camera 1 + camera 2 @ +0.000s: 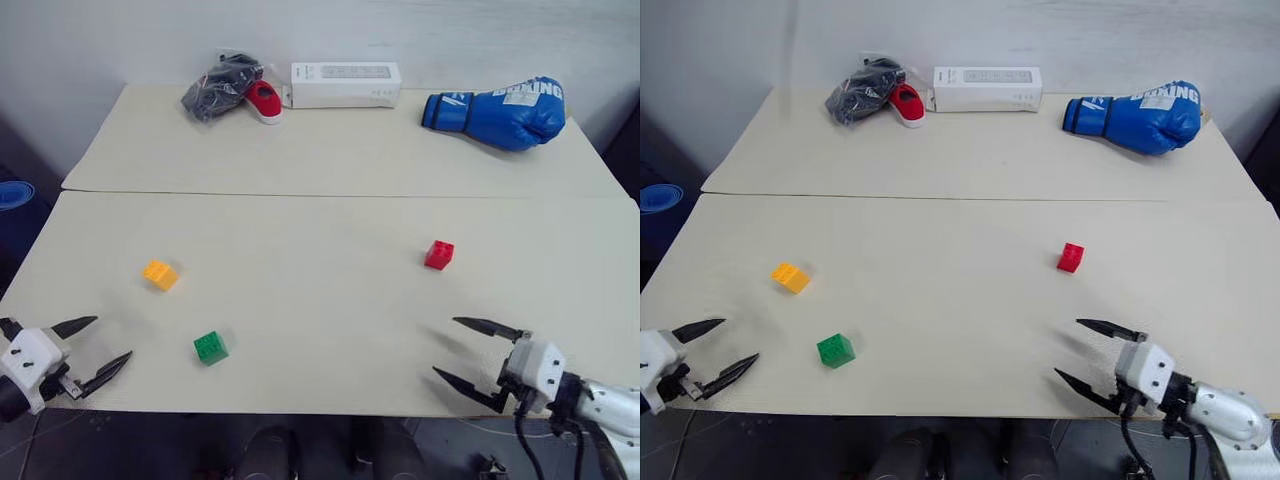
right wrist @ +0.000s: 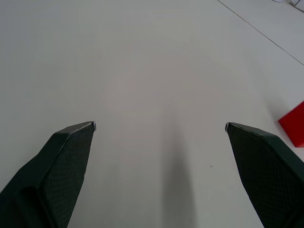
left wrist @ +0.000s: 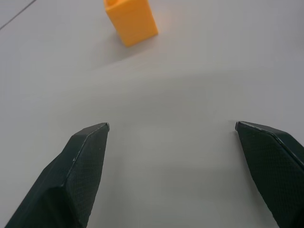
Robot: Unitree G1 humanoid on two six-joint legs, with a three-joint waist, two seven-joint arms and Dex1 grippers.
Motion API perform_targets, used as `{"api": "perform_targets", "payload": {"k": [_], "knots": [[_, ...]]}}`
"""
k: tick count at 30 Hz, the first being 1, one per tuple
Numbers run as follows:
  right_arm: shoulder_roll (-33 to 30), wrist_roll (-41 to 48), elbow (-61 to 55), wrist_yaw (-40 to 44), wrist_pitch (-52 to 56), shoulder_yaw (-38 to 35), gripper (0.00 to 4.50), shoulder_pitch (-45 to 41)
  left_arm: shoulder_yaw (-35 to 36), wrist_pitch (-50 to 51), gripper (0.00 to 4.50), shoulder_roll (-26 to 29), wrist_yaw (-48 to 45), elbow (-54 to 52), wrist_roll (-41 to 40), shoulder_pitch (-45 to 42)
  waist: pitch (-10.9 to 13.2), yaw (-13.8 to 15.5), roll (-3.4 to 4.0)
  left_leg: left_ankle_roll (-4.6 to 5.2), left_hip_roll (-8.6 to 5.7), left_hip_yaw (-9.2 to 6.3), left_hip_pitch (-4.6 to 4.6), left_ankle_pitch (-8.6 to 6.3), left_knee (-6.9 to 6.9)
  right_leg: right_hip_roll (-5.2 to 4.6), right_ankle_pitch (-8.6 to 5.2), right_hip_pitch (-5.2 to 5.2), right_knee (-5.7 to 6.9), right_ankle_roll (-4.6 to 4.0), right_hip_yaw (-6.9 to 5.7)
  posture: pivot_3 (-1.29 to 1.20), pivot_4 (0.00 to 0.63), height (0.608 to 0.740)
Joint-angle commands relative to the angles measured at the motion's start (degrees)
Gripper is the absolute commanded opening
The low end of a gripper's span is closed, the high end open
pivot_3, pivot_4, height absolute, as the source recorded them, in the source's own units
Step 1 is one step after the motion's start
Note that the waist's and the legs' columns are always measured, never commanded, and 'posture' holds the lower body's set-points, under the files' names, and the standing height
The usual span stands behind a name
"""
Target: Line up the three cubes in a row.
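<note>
While both hands hang wide and empty, your left hand (image 1: 96, 345) sits nearest the green cube (image 1: 210, 347); red cube (image 1: 438, 254) lies beyond the right hand (image 1: 470, 350).

3 cubes (image 1: 211, 347), 1 glove (image 1: 497, 112), 1 shoe (image 1: 264, 101), 1 box (image 1: 345, 85)

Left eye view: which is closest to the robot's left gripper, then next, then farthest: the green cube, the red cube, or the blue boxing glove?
From the left gripper, open at the table's near left corner:
1. Green cube: just to its right, near the front edge.
2. Red cube: across the table, on the right side.
3. Blue boxing glove: far right back corner.
</note>
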Motion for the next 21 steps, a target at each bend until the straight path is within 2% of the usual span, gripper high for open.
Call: {"api": "perform_targets", "payload": {"k": [1, 5, 8, 10, 12, 15, 21], "knots": [[0.57, -0.23, 0.00, -1.08, -1.08, -0.08, 4.50, -0.77, 1.59, 0.63, 4.49, 0.85, 0.01, -2.20, -1.15, 0.65, 0.00, -0.01, 0.00, 0.00, -0.01, 0.01, 0.00, 0.00, 0.00, -0.01, 0.00, 0.00, 0.01, 0.00, 0.01, 0.00, 0.150, 0.740], [2.22, 1.86, -2.25, -4.00, 1.06, -1.64, 4.50, -0.62, 1.36, 12.26, 4.49, 0.73, -1.75, -9.98, -8.73, 1.61, 0.01, -0.02, 0.02, -0.02, 0.00, -0.01, 0.01, 0.00, 0.00, 0.00, 0.00, -0.02, 0.03, -0.01, 0.00, 0.00, 0.150, 0.740], [3.12, 4.72, -4.64, -7.49, 3.65, -7.58, 4.50, 4.14, -1.68, 23.89, 4.49, 4.68, -5.43, -20.12, -15.28, 0.24, 0.01, 0.91, 0.02, -0.03, 0.00, -0.06, -0.02, 0.01, 0.00, -0.01, -0.01, 0.00, 0.04, -0.01, -0.01, 0.00, 0.150, 0.740], [4.73, 5.63, -5.56, -10.48, 5.19, -10.92, 4.50, 7.53, -3.46, 26.86, 4.49, 5.37, -5.01, -23.29, -17.20, -3.95, 0.01, 1.42, 0.06, -0.05, -0.03, -0.06, -0.01, 0.01, 0.02, -0.01, 0.00, 0.02, 0.04, -0.01, 0.00, 0.00, 0.150, 0.740], [7.38, 6.09, -6.54, -13.71, 5.97, -13.90, 4.50, 11.19, -6.11, 28.96, 4.49, 5.05, -4.45, -25.12, -18.19, -8.70, -0.01, 2.05, 0.13, -0.22, -0.06, -0.10, 0.01, -0.06, 0.02, -0.03, 0.00, 0.08, 0.03, 0.01, 0.01, 0.00, 0.150, 0.740], [11.98, 5.02, -7.88, -17.81, 6.05, -15.53, 4.50, 15.43, -11.26, 28.13, 4.49, 4.55, -6.88, -26.05, -15.29, -11.65, -0.11, 1.51, 0.34, -0.35, -0.05, -0.12, 0.02, -0.03, 0.01, 0.02, 0.00, 0.06, 0.11, -0.01, 0.01, 0.00, 0.150, 0.740], [18.26, 0.89, -11.32, -24.79, 7.42, -11.26, 4.50, 14.96, -16.63, 26.21, 4.49, 1.32, -6.58, -24.35, -13.13, -17.94, -0.11, -0.34, 0.39, -0.21, 0.01, 0.07, 0.10, 0.09, -0.03, 0.13, -0.01, 0.01, 0.27, -0.01, 0.17, 0.00, 0.150, 0.740]]}}
